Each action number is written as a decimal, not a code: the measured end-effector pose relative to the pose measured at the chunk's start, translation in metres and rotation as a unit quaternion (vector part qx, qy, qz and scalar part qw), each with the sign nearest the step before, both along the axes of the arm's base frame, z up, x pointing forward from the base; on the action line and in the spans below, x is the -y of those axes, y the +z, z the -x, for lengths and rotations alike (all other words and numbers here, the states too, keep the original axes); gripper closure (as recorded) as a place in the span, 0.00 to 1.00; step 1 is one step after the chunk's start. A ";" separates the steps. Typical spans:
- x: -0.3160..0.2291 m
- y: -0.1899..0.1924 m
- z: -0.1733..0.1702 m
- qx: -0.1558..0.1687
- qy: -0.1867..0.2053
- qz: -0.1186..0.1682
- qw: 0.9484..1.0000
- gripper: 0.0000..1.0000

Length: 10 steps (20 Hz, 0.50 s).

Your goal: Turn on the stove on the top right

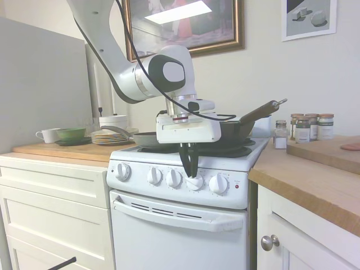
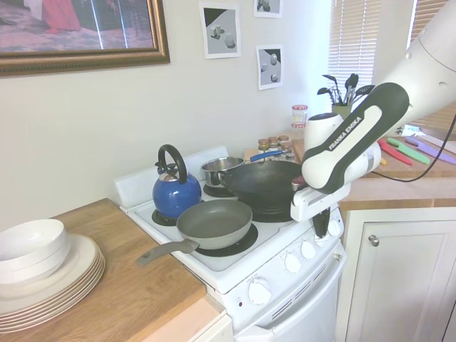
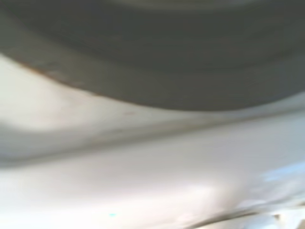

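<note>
The white stove (image 1: 169,225) has five round knobs along its front panel and a small red light (image 1: 237,185) at the panel's right end. My gripper (image 1: 190,171) points straight down at the front edge of the stove. Its tips sit right at the top of the second knob from the right (image 1: 195,183). In the second exterior view the gripper (image 2: 322,226) hides that knob. The wrist view is a blur of a dark curved rim (image 3: 157,62) above white enamel (image 3: 143,181).
On the burners sit a black wok (image 2: 267,185), a grey frying pan (image 2: 214,222), a blue kettle (image 2: 174,192) and a small steel pot (image 2: 221,169). Stacked plates (image 2: 43,278) lie on one wooden counter, spice jars (image 1: 309,126) on the other.
</note>
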<state>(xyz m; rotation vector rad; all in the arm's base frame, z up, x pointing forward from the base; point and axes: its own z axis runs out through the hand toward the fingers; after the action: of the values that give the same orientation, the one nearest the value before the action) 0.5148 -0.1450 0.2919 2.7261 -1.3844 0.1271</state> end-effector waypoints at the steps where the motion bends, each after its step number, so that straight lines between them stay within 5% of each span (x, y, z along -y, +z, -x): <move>1: -0.002 0.000 -0.001 0.001 0.000 -0.001 1.000 1.00; 10: -0.003 -0.001 -0.001 0.002 -0.003 -0.004 1.000 1.00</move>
<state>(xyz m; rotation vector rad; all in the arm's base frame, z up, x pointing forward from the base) 0.5159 -0.1425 0.2907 2.7297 -1.3972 0.1268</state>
